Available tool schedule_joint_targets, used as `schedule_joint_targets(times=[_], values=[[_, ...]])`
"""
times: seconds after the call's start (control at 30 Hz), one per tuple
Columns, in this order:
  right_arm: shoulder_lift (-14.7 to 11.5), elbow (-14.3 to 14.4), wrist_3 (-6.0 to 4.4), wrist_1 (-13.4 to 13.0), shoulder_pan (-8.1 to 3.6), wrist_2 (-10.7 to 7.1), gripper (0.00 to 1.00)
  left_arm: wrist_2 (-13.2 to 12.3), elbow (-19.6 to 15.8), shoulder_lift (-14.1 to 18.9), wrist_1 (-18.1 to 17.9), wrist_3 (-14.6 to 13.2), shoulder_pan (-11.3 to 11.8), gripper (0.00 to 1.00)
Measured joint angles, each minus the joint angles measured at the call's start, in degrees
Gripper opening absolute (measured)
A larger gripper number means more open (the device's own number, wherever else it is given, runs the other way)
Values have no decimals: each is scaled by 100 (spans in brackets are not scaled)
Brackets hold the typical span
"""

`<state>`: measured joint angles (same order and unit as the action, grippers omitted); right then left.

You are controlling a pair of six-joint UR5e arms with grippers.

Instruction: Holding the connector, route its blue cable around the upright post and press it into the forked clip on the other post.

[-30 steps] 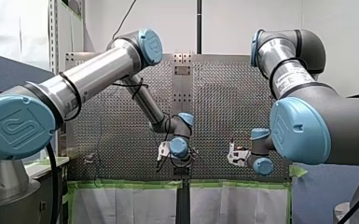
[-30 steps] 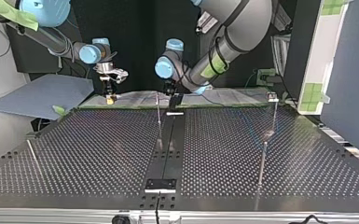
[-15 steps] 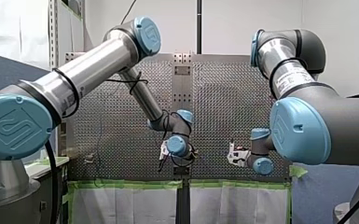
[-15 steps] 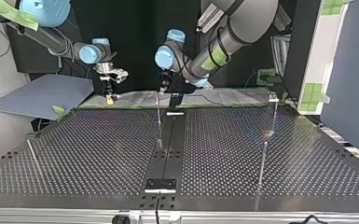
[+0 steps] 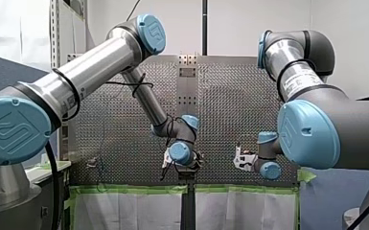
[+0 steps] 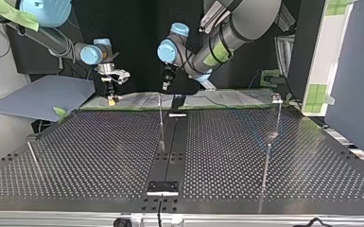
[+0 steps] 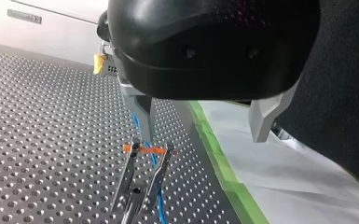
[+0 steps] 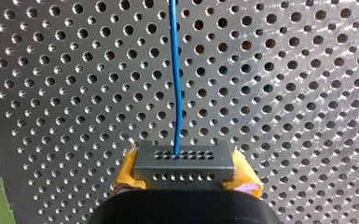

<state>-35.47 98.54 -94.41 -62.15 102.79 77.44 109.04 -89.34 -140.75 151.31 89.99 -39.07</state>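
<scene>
Right wrist view, over the perforated table (image 8: 284,93): the right gripper (image 8: 185,176) has its yellow pads (image 8: 127,174) clamped on both sides of the grey connector (image 8: 185,161), and you can follow the blue cable (image 8: 176,84) out of the connector's upper row of holes and straight ahead of the gripper across the plate. Left wrist view gives you the left gripper (image 7: 202,137) with its metal fingers (image 7: 141,112) spread wide and nothing between them; just under one fingertip stands the forked clip (image 7: 131,175), an orange band (image 7: 144,149) across the tips of its two prongs, and the blue cable runs down between those prongs, as far as you can tell. A strip of green tape (image 7: 219,161) borders the table beside the clip. Top view puts the right gripper at about eleven o'clock, low over the table's far edge, and the left gripper near twelve o'clock, poised just above the head of a thin upright post (image 6: 161,123) that rises near the table's centre line. Another post (image 6: 277,113) with a square head stands toward two o'clock, well apart from both grippers, and the cable is too fine for you to trace from that side.
</scene>
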Motion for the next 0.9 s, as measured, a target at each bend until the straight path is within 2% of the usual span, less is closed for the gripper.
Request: schedule_joint_targets(times=[0.4, 0.6, 0.77, 0.9], values=[[0, 2, 0, 24, 0, -8, 31, 102, -2, 1, 7, -4, -9, 100], [0, 1, 0, 19, -1, -10, 31, 317, -2, 1, -13, -26, -40, 100], [0, 1, 0, 17, -5, -14, 31, 510, -2, 1, -168, -176, -59, 100], [0, 0, 0, -1, -7, -13, 31, 553, -1, 1, -231, -280, -63, 100]])
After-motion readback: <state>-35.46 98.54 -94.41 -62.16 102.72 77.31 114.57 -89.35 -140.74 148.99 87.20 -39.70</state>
